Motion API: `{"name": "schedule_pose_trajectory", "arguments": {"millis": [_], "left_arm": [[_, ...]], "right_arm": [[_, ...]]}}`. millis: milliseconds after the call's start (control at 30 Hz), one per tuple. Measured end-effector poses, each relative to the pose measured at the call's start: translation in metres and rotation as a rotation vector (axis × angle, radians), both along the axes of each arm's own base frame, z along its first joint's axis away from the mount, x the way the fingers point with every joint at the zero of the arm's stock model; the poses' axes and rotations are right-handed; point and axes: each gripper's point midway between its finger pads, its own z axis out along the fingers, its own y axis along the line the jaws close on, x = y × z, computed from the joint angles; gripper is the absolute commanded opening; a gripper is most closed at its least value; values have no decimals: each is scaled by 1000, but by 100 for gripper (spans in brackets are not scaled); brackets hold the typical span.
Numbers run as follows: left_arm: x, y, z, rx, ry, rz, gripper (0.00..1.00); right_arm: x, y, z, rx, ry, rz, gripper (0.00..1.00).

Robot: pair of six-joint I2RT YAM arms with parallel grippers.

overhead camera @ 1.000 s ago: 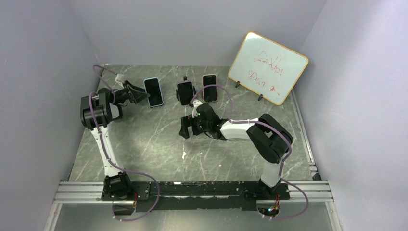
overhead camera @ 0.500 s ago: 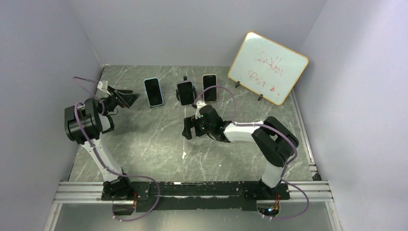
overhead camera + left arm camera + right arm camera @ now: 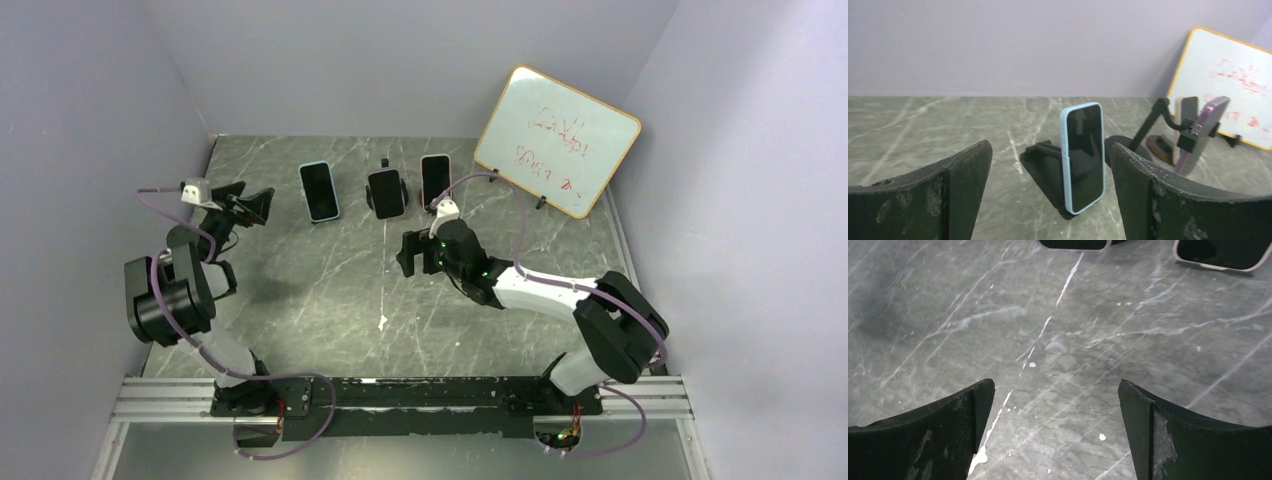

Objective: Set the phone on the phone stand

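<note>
A phone in a light blue case [image 3: 319, 190] leans upright on a low black stand [image 3: 1043, 161] at the back of the table. In the left wrist view the blue-cased phone [image 3: 1083, 157] stands a little way ahead between the open fingers. My left gripper [image 3: 252, 200] is open and empty, left of that phone and apart from it; its wrist view shows the same [image 3: 1049, 150]. My right gripper [image 3: 410, 255] is open and empty, low over bare table in front of the other phones, as its wrist view shows [image 3: 1057, 385].
A purple-cased phone [image 3: 385, 192] sits on an arm stand, and a third phone [image 3: 435, 182] stands to its right. A whiteboard [image 3: 556, 140] with red scribbles leans at the back right. Grey walls close in the left, back and right sides.
My left gripper has pulled back to the left, away from the blue-cased phone, which stays on its stand. My right gripper has shifted slightly right and towards the back.
</note>
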Motion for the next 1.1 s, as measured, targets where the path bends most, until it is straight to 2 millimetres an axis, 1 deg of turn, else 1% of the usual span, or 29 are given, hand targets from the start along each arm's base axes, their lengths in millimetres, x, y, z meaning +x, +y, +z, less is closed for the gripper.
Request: {"name": "schedule_pose_trajectory", "arguments": {"millis": [33,133,233,267,333,400,500,600,733,867,967,1100], "left_arm": [[-2,1,4,15,-15,27,91],[-8,3,13,58,-40,121,91],[-10,-4,18,96,-46,192,91],[-10,-7,19,109,-45,212,91],[-9,-11,21,124,-45,237,91],[-9,-10,18,125,-35,262,90],[-8,-5,9,114,-8,305,90],[-6,-8,1,108,15,314,89],[-4,-22,-10,110,46,292,89],[-3,-30,-16,123,68,282,89],[-2,-32,-20,134,82,279,89],[0,-32,-21,139,90,279,89]], "right_arm": [[1,-2,1,-1,-6,-11,96],[9,-9,3,0,-7,-41,82],[24,-12,1,-15,6,-62,74],[30,-10,1,-23,6,-64,74],[40,-4,0,-59,-7,-65,75],[45,8,0,-109,-37,-58,76],[42,36,-3,-159,-68,-9,80],[44,53,-9,-185,-73,3,83],[66,59,-16,-224,-78,-46,85],[88,66,-18,-255,-99,-94,92],[100,68,-19,-282,-113,-126,96],[109,66,-20,-312,-121,-163,99]]}}
